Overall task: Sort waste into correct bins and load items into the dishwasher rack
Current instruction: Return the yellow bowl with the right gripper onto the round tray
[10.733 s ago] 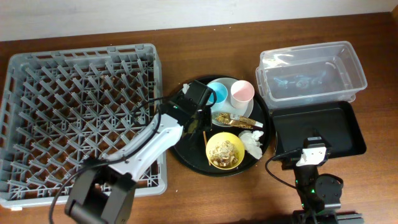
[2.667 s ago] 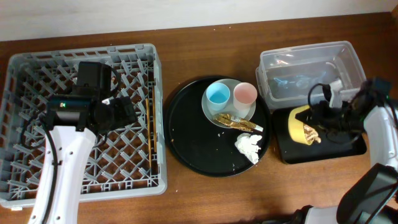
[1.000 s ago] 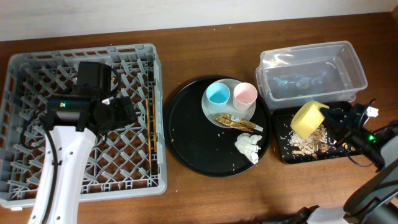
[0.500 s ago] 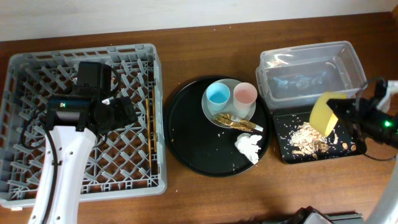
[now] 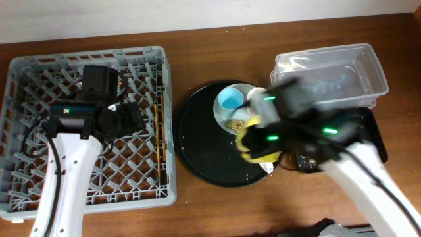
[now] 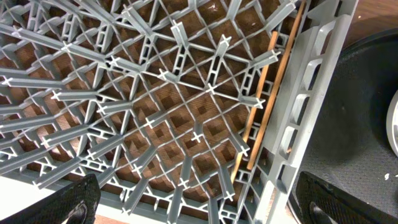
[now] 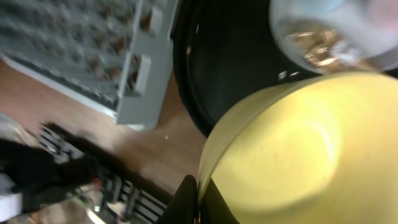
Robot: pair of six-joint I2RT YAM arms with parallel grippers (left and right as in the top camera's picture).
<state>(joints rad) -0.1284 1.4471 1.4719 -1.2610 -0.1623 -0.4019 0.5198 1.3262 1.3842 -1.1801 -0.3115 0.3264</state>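
Small yellow bowl (image 5: 258, 143) hangs over the 4 o'clock part of the round black tray (image 5: 197, 145). The right gripper (image 5: 253, 131) pinches it at the rim, and that arm is blurred. In the right wrist view two dark fingers lie against the rim. The pale round plate (image 5: 221, 114), with the light-blue cup (image 5: 230, 99) on it, sits at the tray's 1 o'clock. At 9 o'clock the left gripper (image 5: 131, 120) hangs over the dishwasher rack (image 5: 39, 79), its fingers (image 6: 71, 202) spread wide and empty. The chopsticks (image 6: 264, 102) lie along the rack's 3 o'clock wall.
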